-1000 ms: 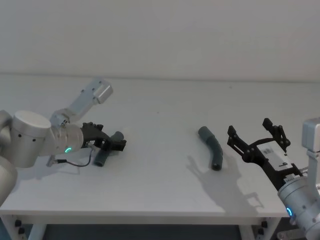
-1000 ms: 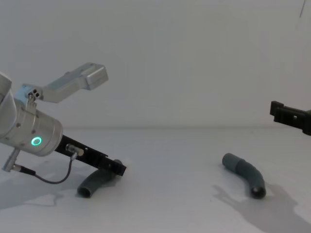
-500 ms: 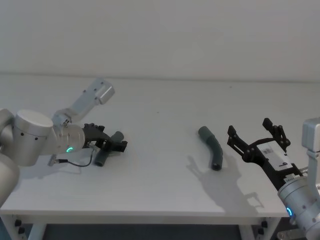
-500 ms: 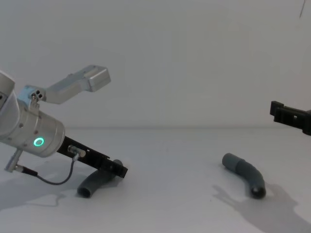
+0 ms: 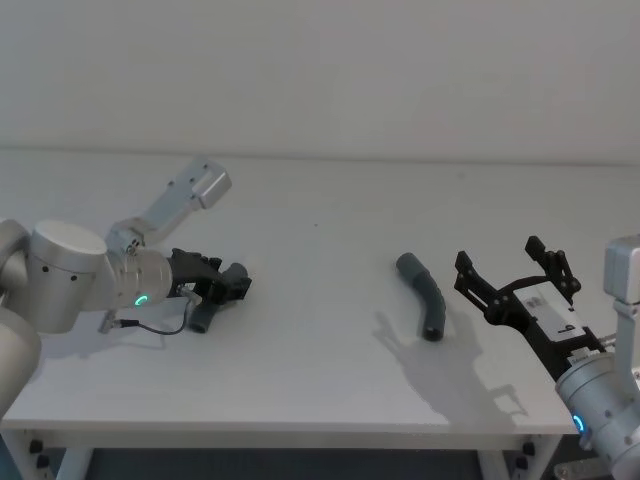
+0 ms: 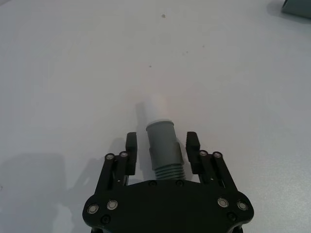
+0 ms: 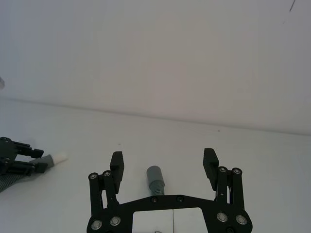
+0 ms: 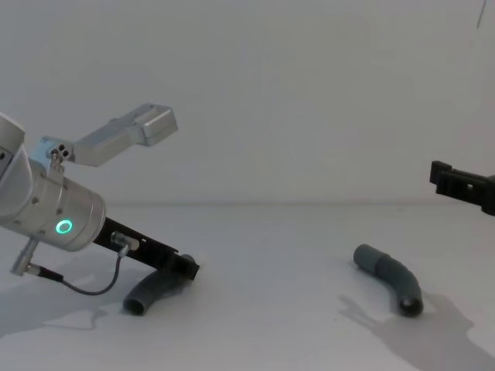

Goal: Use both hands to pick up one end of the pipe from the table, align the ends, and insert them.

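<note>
White table [image 5: 320, 380]: my left gripper [image 5: 232, 283] has edged forward slightly, jaws spread astride the left pipe piece [image 8: 151, 292] at its grey cuff, whitish tip [image 6: 152, 109] poking out, ribs mostly hidden under me; right gripper [image 7: 163, 156] unchanged, spread wide near the curved ribbed right piece [image 5: 425, 295].

White table [image 5: 330, 210]: left hose pc [image 5: 203, 318], right hose pc [image 5: 424, 298] (well apart).
</note>
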